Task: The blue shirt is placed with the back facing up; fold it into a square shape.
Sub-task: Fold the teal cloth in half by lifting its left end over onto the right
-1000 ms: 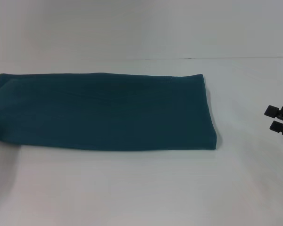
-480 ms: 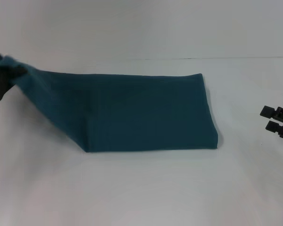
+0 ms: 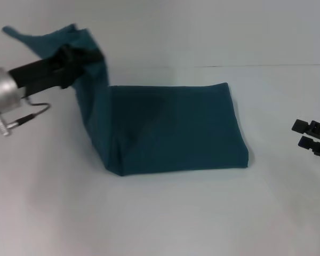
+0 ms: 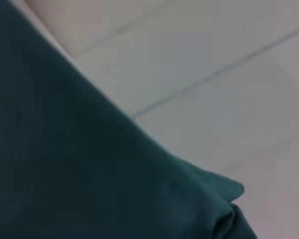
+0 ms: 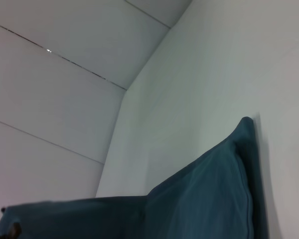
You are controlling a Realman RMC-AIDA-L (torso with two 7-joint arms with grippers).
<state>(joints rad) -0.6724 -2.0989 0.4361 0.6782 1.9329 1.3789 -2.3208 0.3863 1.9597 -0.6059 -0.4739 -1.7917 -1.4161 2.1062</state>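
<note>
Folding the strip's left end over

Head view: our left claw [image 3: 79, 56] pinches the blue shirt [image 3: 176, 128], lifting its left end above the white counter [image 3: 165, 218]; our right claw [image 3: 312, 137] waits spread, well apart. Left wrist view: hanging cloth and white panels beyond. Right wrist view: the flat right end. Next, we judge, carry the end rightward and align edges.

White table [image 3: 165, 218] carries the folded blue shirt [image 3: 176, 133], one end raised
</note>
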